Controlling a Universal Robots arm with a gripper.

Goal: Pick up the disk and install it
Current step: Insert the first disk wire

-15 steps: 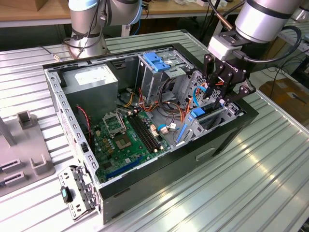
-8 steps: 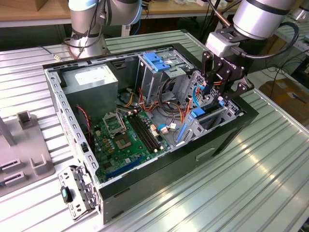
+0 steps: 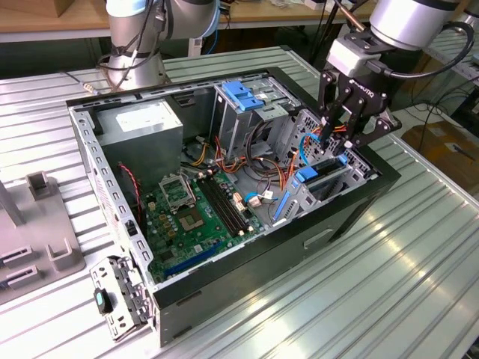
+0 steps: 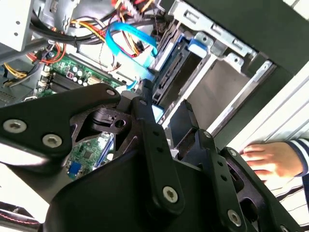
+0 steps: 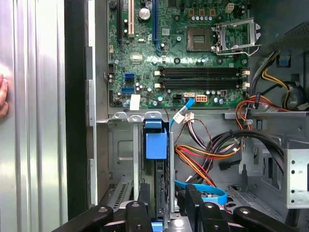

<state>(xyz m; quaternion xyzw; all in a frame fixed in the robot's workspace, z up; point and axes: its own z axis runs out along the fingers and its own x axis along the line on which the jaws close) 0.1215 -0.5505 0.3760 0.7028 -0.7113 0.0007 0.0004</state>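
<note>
The disk (image 3: 322, 178) stands on edge in the drive cage (image 3: 352, 173) at the exterior view's right end of the open computer case. Its blue frame end (image 5: 155, 141) faces the motherboard. My gripper (image 3: 338, 146) hangs straight over the cage's outer end. In both wrist views the two black fingers straddle the top edge of the disk (image 4: 157, 113). The gripper (image 5: 168, 205) looks open, with a gap showing between the disk and one finger (image 5: 193, 203). The disk's label face is hidden inside the slot.
Orange, black and blue cables (image 5: 207, 159) run close beside the cage. A second blue bracket (image 3: 243, 93) sits on the upper bay, next to the grey power-supply box (image 3: 142, 123). A person's hand (image 4: 270, 159) rests on the ribbed table just outside the case wall.
</note>
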